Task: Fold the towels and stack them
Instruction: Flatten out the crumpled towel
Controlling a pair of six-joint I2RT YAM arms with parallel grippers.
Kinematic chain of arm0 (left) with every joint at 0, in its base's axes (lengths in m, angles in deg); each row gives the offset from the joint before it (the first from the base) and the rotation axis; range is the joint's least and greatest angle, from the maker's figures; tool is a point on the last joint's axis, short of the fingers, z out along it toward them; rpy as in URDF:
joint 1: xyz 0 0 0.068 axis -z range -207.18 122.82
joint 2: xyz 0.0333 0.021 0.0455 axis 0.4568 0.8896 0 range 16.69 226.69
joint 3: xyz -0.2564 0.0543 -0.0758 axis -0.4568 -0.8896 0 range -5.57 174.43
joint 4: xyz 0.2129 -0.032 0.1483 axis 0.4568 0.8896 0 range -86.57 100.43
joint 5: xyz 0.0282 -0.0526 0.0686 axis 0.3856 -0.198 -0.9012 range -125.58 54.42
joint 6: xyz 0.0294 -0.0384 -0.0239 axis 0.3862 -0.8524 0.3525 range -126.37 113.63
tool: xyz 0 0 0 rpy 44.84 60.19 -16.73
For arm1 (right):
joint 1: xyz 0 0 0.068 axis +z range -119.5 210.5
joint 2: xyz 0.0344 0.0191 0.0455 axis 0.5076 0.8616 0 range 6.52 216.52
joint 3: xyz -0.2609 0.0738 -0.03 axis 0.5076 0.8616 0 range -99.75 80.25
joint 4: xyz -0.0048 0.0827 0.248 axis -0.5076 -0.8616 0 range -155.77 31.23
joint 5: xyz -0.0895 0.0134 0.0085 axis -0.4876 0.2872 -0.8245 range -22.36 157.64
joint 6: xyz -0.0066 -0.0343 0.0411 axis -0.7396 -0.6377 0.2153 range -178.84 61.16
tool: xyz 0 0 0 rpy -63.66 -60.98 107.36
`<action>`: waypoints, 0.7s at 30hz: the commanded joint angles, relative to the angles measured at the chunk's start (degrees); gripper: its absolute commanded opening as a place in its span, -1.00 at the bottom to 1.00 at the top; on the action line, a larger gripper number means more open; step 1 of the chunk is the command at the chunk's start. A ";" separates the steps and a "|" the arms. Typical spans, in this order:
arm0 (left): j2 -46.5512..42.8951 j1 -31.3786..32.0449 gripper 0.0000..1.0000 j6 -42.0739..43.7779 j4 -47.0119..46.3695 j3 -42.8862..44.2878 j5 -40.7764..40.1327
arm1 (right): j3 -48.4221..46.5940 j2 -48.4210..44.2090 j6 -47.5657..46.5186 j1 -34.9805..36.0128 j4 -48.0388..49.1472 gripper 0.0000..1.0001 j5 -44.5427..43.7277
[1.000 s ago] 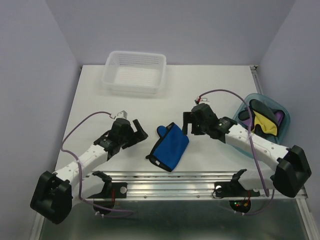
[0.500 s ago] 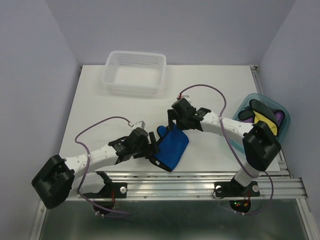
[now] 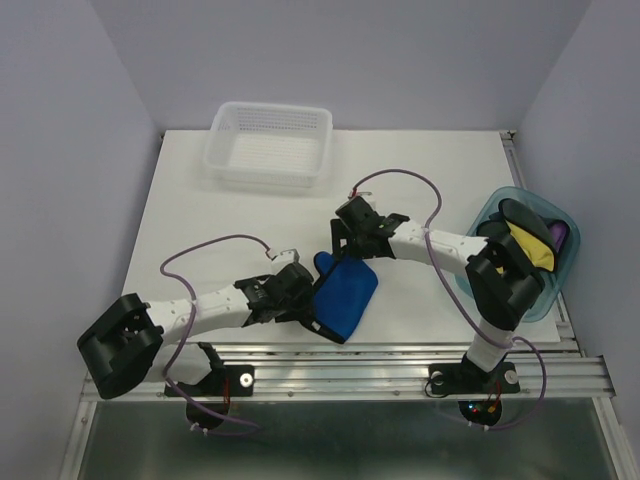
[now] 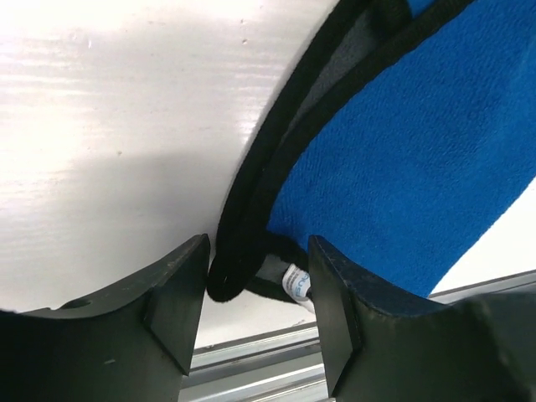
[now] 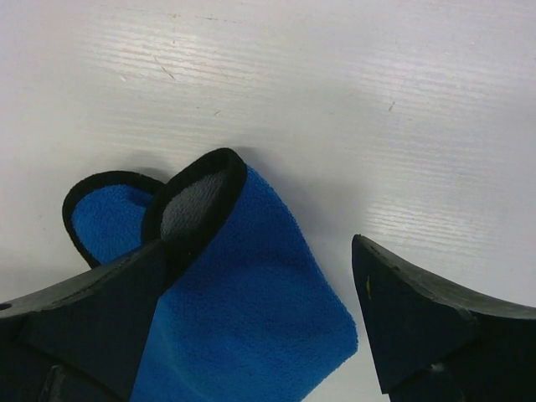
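A bright blue towel with a black edge lies folded on the white table near the front. My left gripper is open at its near left corner. In the left wrist view, the black-edged corner with a small white tag sits between the open fingers of that gripper. My right gripper is open at the far corner. In the right wrist view, the blue cloth lies between the spread fingers of that gripper. Yellow, black and purple towels lie in the blue tub.
The white mesh basket stands at the back left of the table. The translucent blue tub sits at the right edge. A metal rail runs along the table's front edge, close in front of the towel's near corner.
Both arms have moved in on the blue towel: the left gripper went right to its near left corner, the right gripper left to its far corner. The towel has not visibly moved.
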 commanded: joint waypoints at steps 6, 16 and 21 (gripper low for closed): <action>-3.19 1.24 -0.05 -2.45 10.22 2.63 -3.92 | -3.16 1.27 1.26 0.35 1.66 0.81 -2.34; -2.58 1.42 -0.52 0.80 7.59 3.16 -2.86 | -2.90 1.53 1.61 0.44 1.75 0.76 -1.81; -3.63 1.59 -1.00 0.98 7.23 3.08 -4.36 | -2.46 1.18 1.61 0.44 2.45 0.37 -1.20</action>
